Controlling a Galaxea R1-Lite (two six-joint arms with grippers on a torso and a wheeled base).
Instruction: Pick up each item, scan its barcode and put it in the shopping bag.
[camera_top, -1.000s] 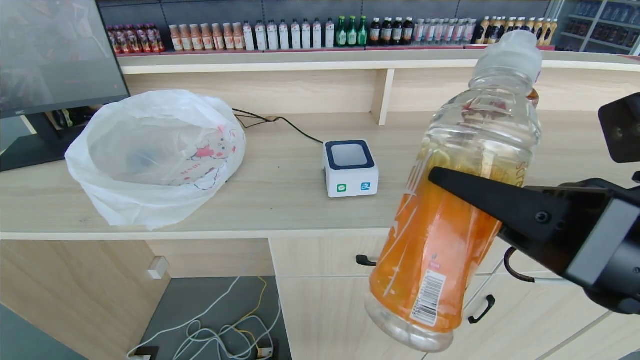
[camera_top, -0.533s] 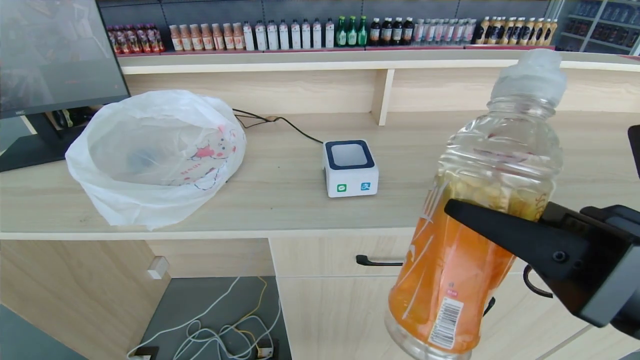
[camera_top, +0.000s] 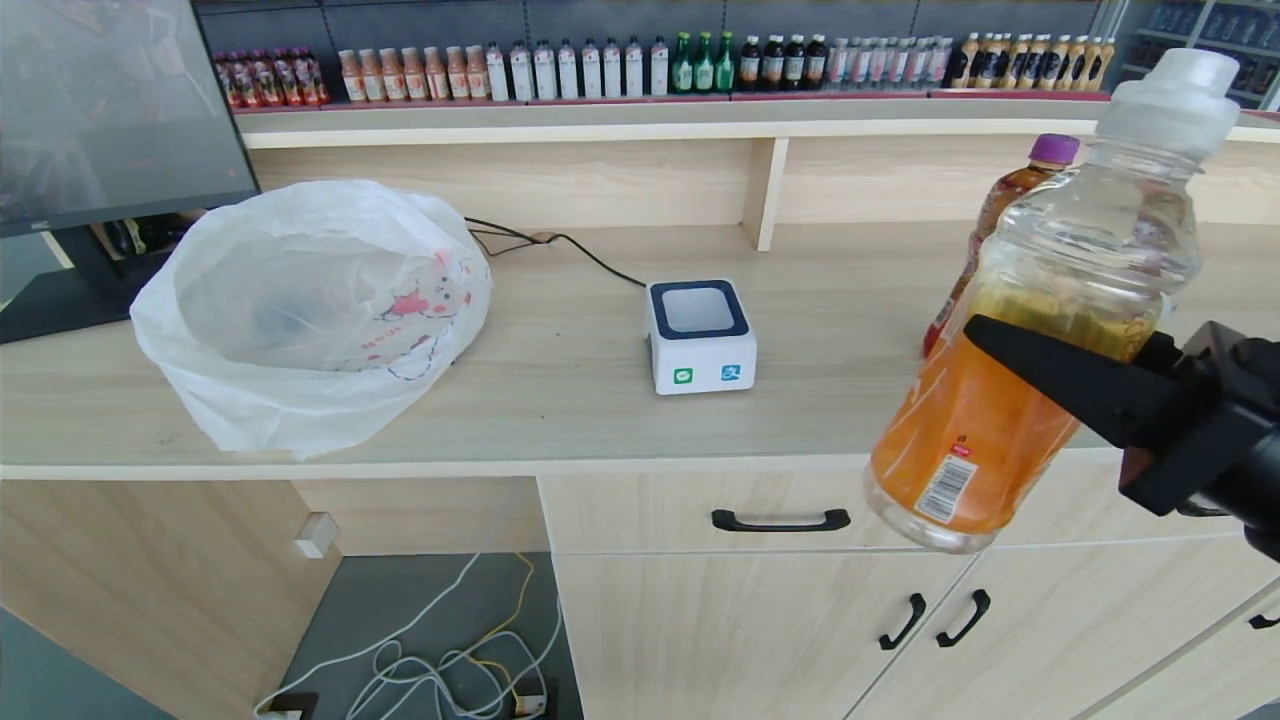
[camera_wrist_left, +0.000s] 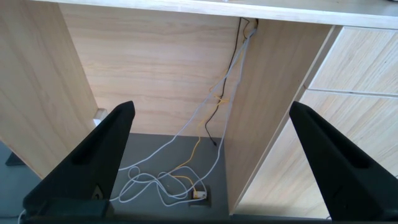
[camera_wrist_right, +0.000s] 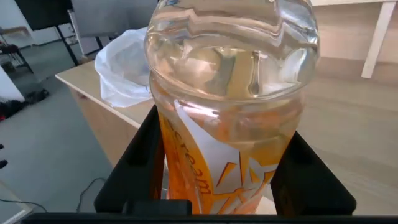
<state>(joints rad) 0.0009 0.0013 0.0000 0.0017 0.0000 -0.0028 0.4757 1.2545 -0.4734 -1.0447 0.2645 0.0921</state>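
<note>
A clear bottle of orange drink (camera_top: 1030, 340) with a white cap hangs tilted above the counter's front edge at the right, barcode facing down and forward. My right gripper (camera_top: 1015, 350) is shut on its middle; in the right wrist view the bottle (camera_wrist_right: 230, 124) sits between both black fingers (camera_wrist_right: 140, 155). A white square scanner (camera_top: 700, 335) stands mid-counter, to the bottle's left. The white plastic shopping bag (camera_top: 310, 310) stands open at the counter's left. Behind the held bottle stands a brown bottle with a purple cap (camera_top: 1010, 200). My left gripper (camera_wrist_left: 211, 162) is open, low in front of the cabinet.
A monitor (camera_top: 110, 110) stands at the far left behind the bag. A raised shelf with a row of several drink bottles (camera_top: 650, 65) runs along the back. A cable (camera_top: 560, 245) leads to the scanner. Loose cables (camera_wrist_left: 168, 180) lie on the floor under the counter.
My right gripper has carried the orange bottle to the right and farther from the camera, uncovering the purple-capped bottle behind it. Bag and scanner have not moved.
</note>
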